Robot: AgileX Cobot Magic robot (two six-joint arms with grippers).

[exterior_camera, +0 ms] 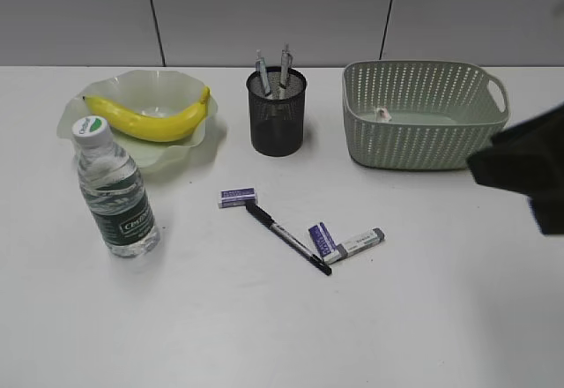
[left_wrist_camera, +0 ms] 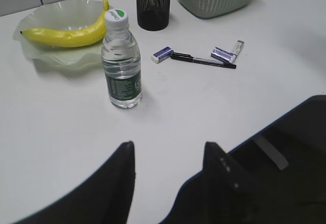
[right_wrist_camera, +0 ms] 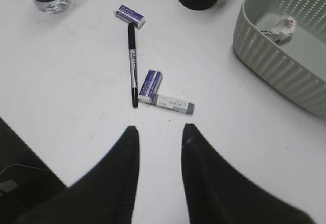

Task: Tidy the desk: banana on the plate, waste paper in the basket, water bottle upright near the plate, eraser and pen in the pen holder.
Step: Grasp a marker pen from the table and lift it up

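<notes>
Banana (exterior_camera: 150,120) lies in the plate (exterior_camera: 72,116) at ten o'clock, water bottle (exterior_camera: 115,192) upright beside it. Left hand (left_wrist_camera: 168,158) and right hand (right_wrist_camera: 159,140) hover released, empty. Pen (exterior_camera: 288,238) and three erasers (exterior_camera: 237,197) crowd together; a grab may scatter them. The bench (exterior_camera: 264,335) lies open toward six o'clock; waste paper (exterior_camera: 382,115) sits in the basket (exterior_camera: 423,141).

yellow banana (exterior_camera: 152,122), pale green plate (exterior_camera: 181,152), black mesh pen holder (exterior_camera: 276,123), sage perforated basket (exterior_camera: 414,132)

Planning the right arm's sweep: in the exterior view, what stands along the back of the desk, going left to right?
Plate holding the banana → pen holder with pens → basket with the waste paper inside.
</notes>
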